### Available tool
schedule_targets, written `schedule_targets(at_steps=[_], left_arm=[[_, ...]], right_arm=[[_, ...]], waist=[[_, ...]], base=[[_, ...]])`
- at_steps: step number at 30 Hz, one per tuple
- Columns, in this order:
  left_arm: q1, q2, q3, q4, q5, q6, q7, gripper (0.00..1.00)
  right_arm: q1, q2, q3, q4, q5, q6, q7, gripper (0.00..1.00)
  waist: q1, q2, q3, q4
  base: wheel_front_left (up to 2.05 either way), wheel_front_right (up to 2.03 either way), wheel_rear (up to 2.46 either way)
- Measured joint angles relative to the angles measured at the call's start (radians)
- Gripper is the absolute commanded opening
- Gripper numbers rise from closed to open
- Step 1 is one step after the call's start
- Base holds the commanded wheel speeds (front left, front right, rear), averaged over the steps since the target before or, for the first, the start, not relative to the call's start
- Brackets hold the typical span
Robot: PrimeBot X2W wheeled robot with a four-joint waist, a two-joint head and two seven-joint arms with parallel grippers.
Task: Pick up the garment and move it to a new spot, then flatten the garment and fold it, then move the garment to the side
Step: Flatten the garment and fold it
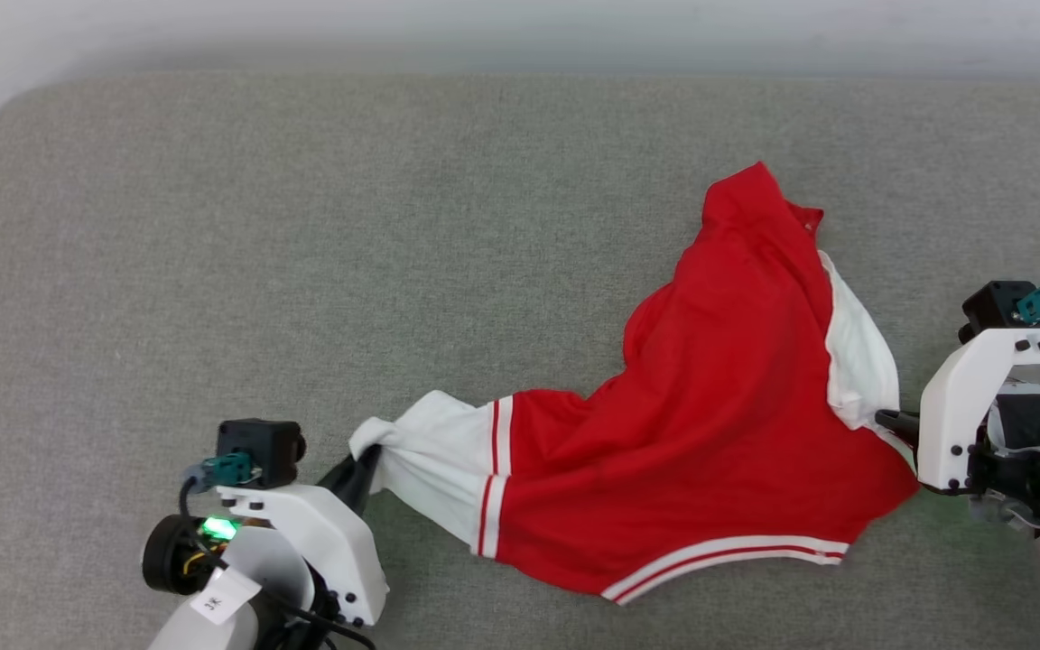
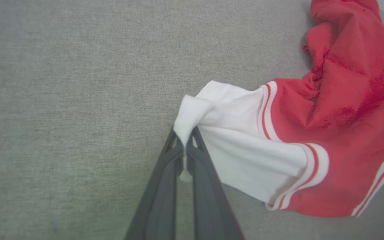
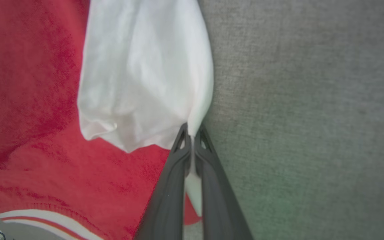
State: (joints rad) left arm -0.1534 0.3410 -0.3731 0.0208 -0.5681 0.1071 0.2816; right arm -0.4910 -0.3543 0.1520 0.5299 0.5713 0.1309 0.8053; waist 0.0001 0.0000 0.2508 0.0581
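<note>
The garment (image 1: 719, 388) is a red shirt with white sleeves and red-white striped trim, lying crumpled and stretched across the grey surface toward the right. Its lettering is hidden. My left gripper (image 1: 359, 469) is shut on the bunched end of the left white sleeve (image 2: 232, 133), at the lower left. In the left wrist view the gripper (image 2: 185, 136) pinches white cloth between its tips. My right gripper (image 1: 890, 420) is shut on the edge of the other white sleeve (image 3: 145, 66) at the garment's right side. The right wrist view shows the right gripper (image 3: 192, 131) clamping white cloth.
A wide grey fabric surface (image 1: 303, 226) carries everything, with its rounded far-left corner and back edge against a pale wall (image 1: 520, 27). Open surface lies to the left and behind the garment.
</note>
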Motion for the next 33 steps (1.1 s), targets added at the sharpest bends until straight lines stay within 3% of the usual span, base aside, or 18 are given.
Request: schedule_targets(at_steps=[5, 10, 22, 28, 33], left_arm=[[0.003, 0.008, 0.031, -0.026, 0.001, 0.012, -0.049, 0.00], [0.002, 0.018, 0.069, -0.070, -0.001, 0.025, -0.096, 0.00], [-0.136, 0.054, 0.142, -0.191, 0.045, 0.051, -0.171, 0.00], [-0.346, 0.064, 0.159, -0.144, 0.059, 0.025, -0.179, 0.00], [-0.561, 0.063, 0.158, -0.051, 0.074, -0.006, -0.185, 0.00]], right_arm=[[0.020, -0.007, -0.012, -0.083, 0.035, 0.000, -0.049, 0.00], [0.084, -0.004, -0.063, -0.253, 0.091, 0.000, -0.097, 0.00], [0.154, 0.014, -0.187, -0.633, -0.024, 0.000, -0.141, 0.00], [0.000, 0.016, -0.177, -0.675, -0.095, 0.000, -0.198, 0.00], [-0.166, -0.002, -0.174, -0.620, -0.127, 0.000, -0.228, 0.00]], waist=[[0.0000, 0.0000, -0.033, -0.017], [0.0000, 0.0000, -0.081, -0.034], [-0.0002, 0.0000, -0.176, -0.077], [-0.0002, 0.0000, -0.162, -0.084], [-0.0001, 0.0000, -0.120, -0.087]], base=[[0.00, 0.00, 0.00], [0.00, 0.00, 0.00], [0.00, 0.00, 0.00], [0.00, 0.00, 0.00], [0.00, 0.00, 0.00]])
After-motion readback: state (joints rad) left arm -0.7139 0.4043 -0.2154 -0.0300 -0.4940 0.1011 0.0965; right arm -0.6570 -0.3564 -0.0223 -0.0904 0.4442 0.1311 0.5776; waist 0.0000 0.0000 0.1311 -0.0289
